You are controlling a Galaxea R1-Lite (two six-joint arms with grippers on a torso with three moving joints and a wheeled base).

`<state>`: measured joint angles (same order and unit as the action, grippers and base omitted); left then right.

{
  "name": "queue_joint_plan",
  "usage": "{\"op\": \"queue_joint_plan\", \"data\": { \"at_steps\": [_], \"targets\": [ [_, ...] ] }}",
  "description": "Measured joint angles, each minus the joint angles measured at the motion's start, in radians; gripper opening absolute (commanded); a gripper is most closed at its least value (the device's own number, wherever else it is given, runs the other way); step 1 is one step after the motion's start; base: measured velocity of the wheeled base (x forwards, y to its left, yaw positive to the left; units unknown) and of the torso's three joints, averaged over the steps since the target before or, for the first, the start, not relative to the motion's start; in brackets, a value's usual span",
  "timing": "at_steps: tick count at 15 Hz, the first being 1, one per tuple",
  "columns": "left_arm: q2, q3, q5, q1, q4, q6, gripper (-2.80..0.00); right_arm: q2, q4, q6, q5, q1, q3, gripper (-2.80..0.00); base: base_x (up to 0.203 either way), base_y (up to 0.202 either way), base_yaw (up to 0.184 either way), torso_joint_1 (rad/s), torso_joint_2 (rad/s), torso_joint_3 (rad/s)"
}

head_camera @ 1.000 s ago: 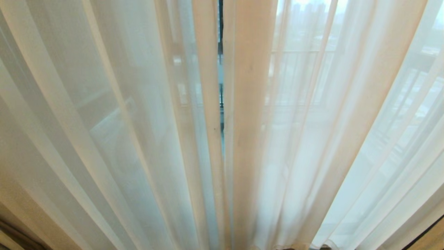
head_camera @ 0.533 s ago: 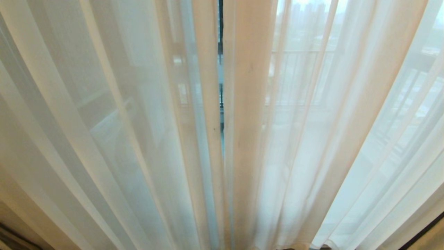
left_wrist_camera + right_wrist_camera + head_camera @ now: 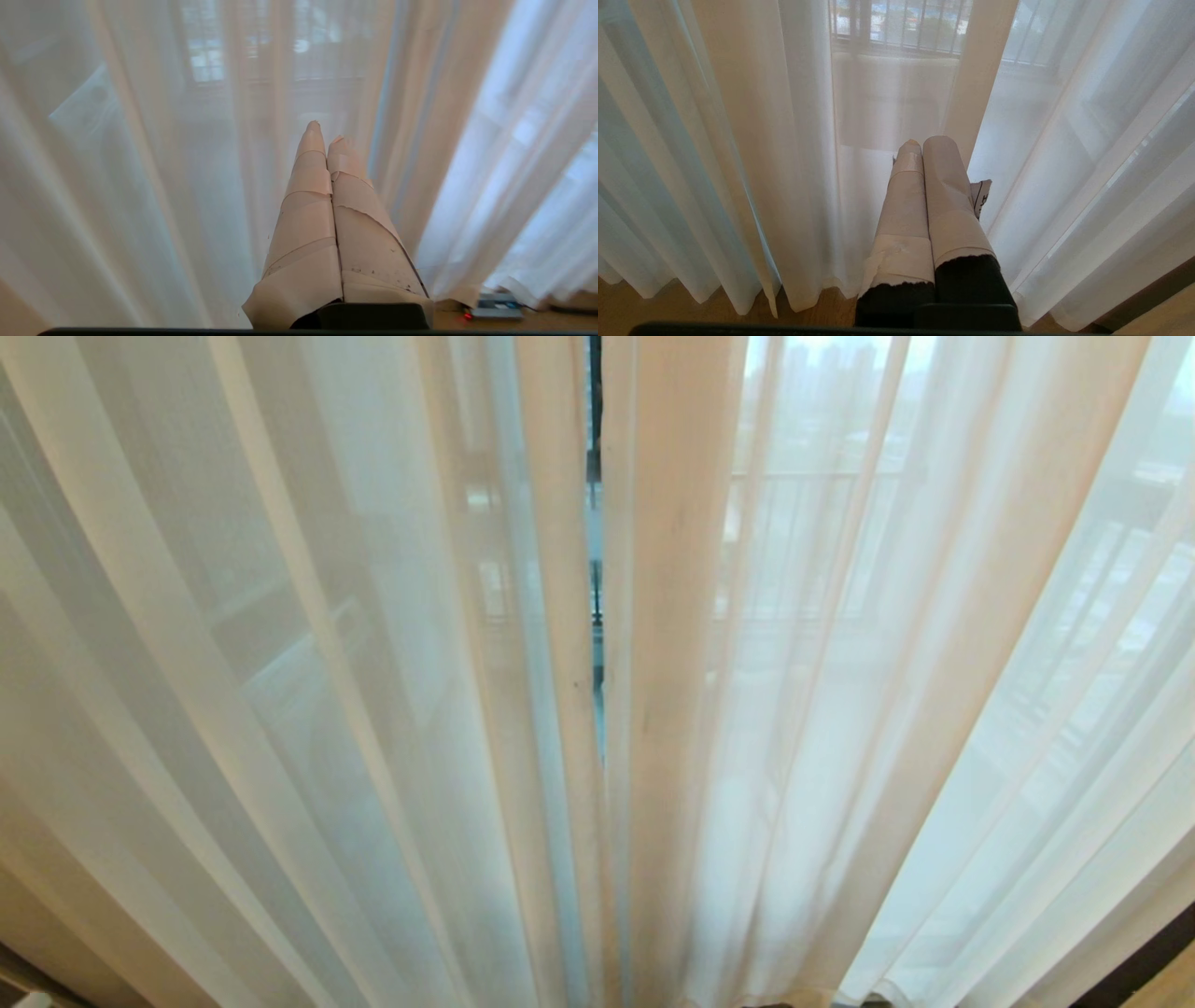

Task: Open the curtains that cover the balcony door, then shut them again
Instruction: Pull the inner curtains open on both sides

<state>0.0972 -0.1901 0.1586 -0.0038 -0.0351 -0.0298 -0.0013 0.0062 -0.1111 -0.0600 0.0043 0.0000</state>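
Observation:
Thin white sheer curtains (image 3: 373, 709) fill the head view as two drawn panels that meet at the middle. A narrow slit between them shows the dark frame of the balcony door (image 3: 594, 439). Neither gripper shows in the head view. In the left wrist view my left gripper (image 3: 324, 133), its fingers wrapped in beige tape, is shut and empty and points at the sheer curtains (image 3: 187, 186). I cannot tell whether it touches them. In the right wrist view my right gripper (image 3: 924, 142) is shut and empty, low before the curtains (image 3: 761, 163).
A balcony railing (image 3: 803, 476) shows faintly through the right panel. Wooden floor (image 3: 691, 312) lies under the curtain hems. A small flat device with a red light (image 3: 495, 309) sits on the floor by the hem. A dark strip (image 3: 1144, 966) crosses the bottom right corner.
The curtains hang as before. In the bottom left corner of the head view the dark band has slid toward the edge, and a small pale shape has come into view there.

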Motion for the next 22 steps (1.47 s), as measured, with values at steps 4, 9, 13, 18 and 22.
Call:
{"op": "queue_joint_plan", "data": {
  "at_steps": [4, 9, 13, 18, 22],
  "targets": [
    [0.236, -0.215, 0.163, -0.027, 0.000, 0.003, -2.80, 0.000, 0.000, 0.000, 0.000, 0.000, 0.000, -2.80, 0.000, 0.000, 0.000, 0.000, 0.00, 0.000],
    [0.534, -0.471, 0.389, -0.077, -0.001, 0.005, -2.80, 0.000, 0.000, 0.000, 0.000, 0.000, 0.000, -2.80, 0.000, 0.000, 0.000, 0.000, 0.00, 0.000],
    [0.707, -0.580, 0.407, -0.237, 0.018, 0.006, 0.00, 0.000, 0.000, 0.000, 0.000, 0.001, 0.000, -2.80, 0.000, 0.000, 0.000, 0.000, 0.00, 0.000],
    [0.885, -0.658, 0.390, -0.406, 0.083, 0.006, 0.00, 0.000, 0.000, 0.000, 0.000, 0.000, 0.000, -2.80, 0.000, 0.000, 0.000, 0.000, 0.00, 0.000],
    [1.020, -0.748, 0.269, -0.511, 0.087, 0.011, 0.00, 0.000, 0.000, 0.000, 0.000, 0.001, 0.000, -2.80, 0.000, 0.000, 0.000, 0.000, 0.00, 0.000]
  ]
}}
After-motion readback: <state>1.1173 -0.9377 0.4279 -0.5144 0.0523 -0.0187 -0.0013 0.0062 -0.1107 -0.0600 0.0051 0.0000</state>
